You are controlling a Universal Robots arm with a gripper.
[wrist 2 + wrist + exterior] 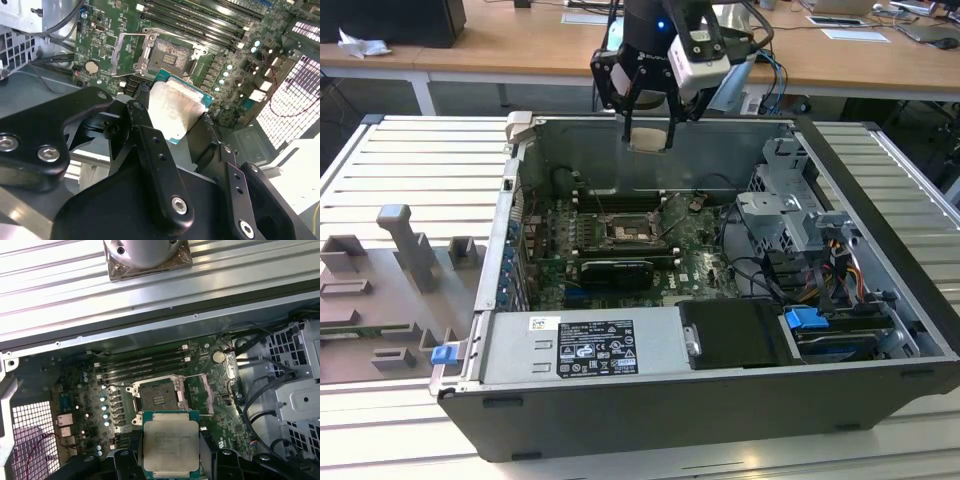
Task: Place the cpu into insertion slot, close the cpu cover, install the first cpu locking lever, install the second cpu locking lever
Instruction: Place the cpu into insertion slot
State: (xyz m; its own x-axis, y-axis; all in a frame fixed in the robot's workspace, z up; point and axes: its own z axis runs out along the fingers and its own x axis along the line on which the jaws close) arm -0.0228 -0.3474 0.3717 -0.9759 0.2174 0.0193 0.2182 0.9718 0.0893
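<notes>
The case (620,425) is lying open on a slatted table (410,150), with its motherboard (705,245) facing up. The gripper (648,138) is hanging above the case's far side in the exterior view. Its fingers (142,117) are clamping the cpu (170,447) by two opposite edges, and the metal top is showing in both wrist views. The slot (157,399) is lying bare on the board, well apart from the cpu. The cover (119,54) is standing swung open just beside the slot.
</notes>
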